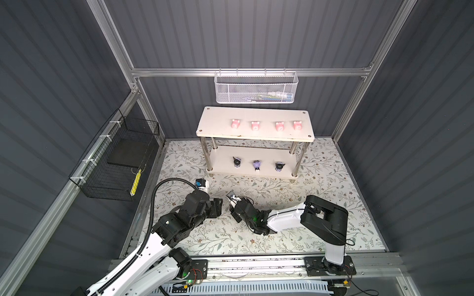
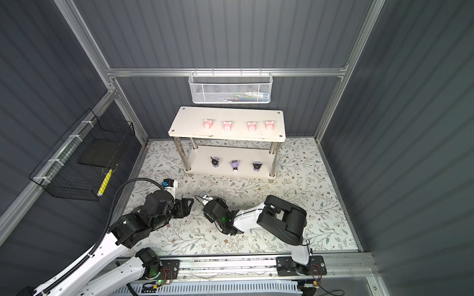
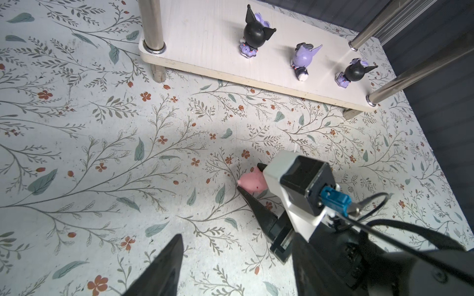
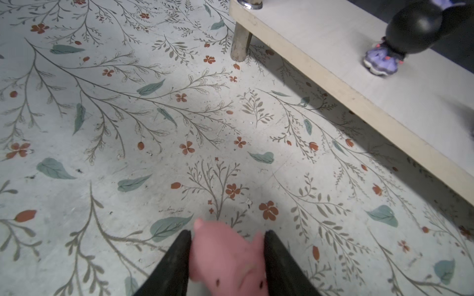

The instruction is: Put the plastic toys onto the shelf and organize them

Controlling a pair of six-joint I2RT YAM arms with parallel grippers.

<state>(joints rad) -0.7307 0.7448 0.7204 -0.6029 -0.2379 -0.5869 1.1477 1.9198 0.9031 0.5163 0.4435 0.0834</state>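
The white shelf (image 1: 218,123) stands at the back of the floral table. Several pink pig toys (image 1: 235,124) line its top board. Three purple and black toys (image 1: 256,165) stand in a row on the lower tier (image 3: 205,43). One more pink pig (image 3: 252,182) sits low over the table in front of the shelf, between the fingers of my right gripper (image 4: 227,233), which touch it on both sides; it looks blurred in the right wrist view. My left gripper (image 3: 237,234) hovers open and empty just left of the right one (image 1: 230,199).
A white mesh basket (image 1: 256,88) hangs on the back wall above the shelf. A black wire basket (image 1: 115,164) is fixed to the left wall. The floral table (image 1: 320,192) stretches right of the arms. The shelf's metal legs (image 3: 152,25) stand close ahead.
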